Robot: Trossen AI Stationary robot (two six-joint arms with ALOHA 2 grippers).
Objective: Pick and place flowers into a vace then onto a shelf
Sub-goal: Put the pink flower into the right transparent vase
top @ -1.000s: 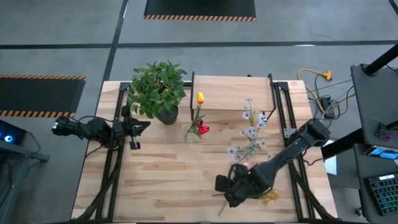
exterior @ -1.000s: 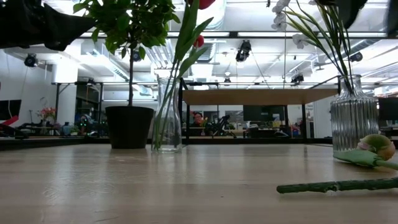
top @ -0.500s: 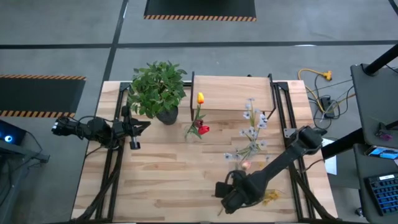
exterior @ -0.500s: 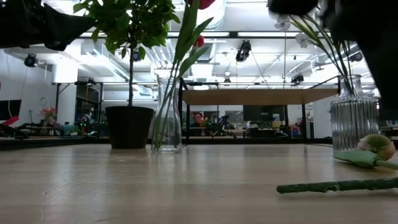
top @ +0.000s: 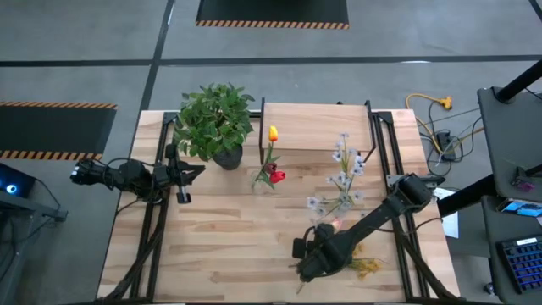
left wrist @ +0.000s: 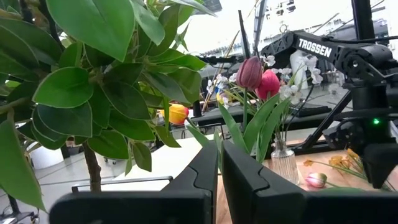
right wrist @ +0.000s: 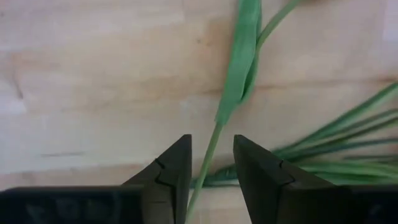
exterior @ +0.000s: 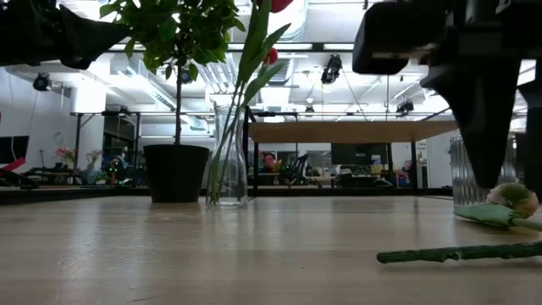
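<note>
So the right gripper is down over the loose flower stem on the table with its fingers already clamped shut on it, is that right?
Not quite. The right gripper is down over the loose flower stem on the table, but its fingers are not clamped on it. The right wrist view shows them open, one on each side of the stem with a gap between.

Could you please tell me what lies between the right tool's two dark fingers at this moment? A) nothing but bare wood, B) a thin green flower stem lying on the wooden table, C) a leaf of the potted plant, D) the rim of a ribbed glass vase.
B: the right wrist view shows the thin green flower stem running on the pale wooden table through the gap of the right tool, whose fingers stand apart either side of it.
</note>
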